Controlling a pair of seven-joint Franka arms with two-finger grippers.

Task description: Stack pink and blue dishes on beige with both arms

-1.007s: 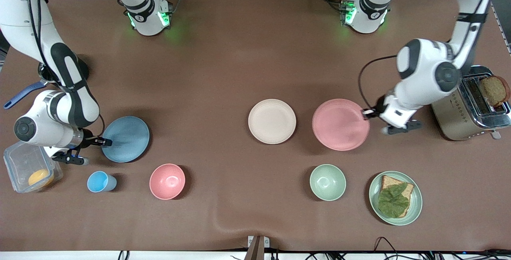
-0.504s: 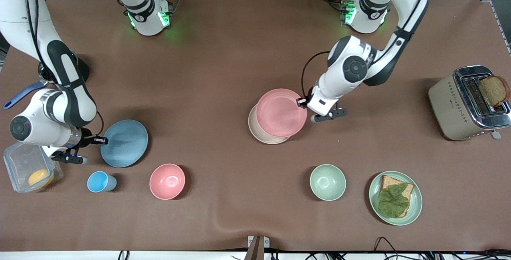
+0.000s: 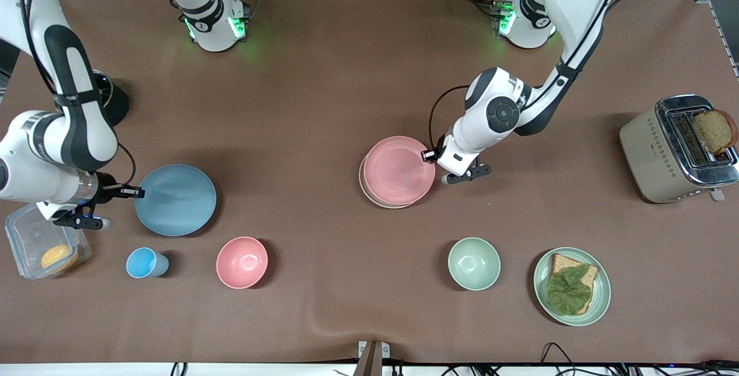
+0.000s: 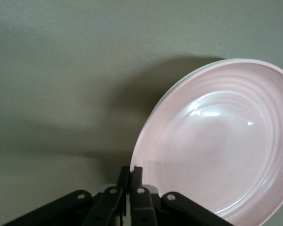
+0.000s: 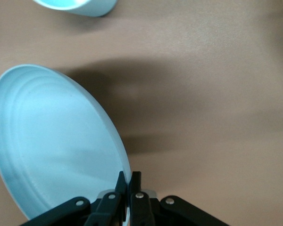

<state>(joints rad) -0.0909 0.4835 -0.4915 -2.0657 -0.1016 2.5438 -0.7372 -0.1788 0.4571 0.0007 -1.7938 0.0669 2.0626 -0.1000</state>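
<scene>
The pink plate (image 3: 399, 170), pinched at its rim by the left gripper (image 3: 428, 155), hides nearly all the beige plate (image 3: 364, 185) mid-table, while the right gripper (image 3: 136, 192) clamps the blue plate (image 3: 175, 200) above open table (image 3: 323, 93).

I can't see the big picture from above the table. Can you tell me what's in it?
The left gripper pinches the rim of the pink plate, holding it over the beige plate in the middle of the table. The right gripper pinches the rim of the blue plate at the right arm's end of the table.
</scene>
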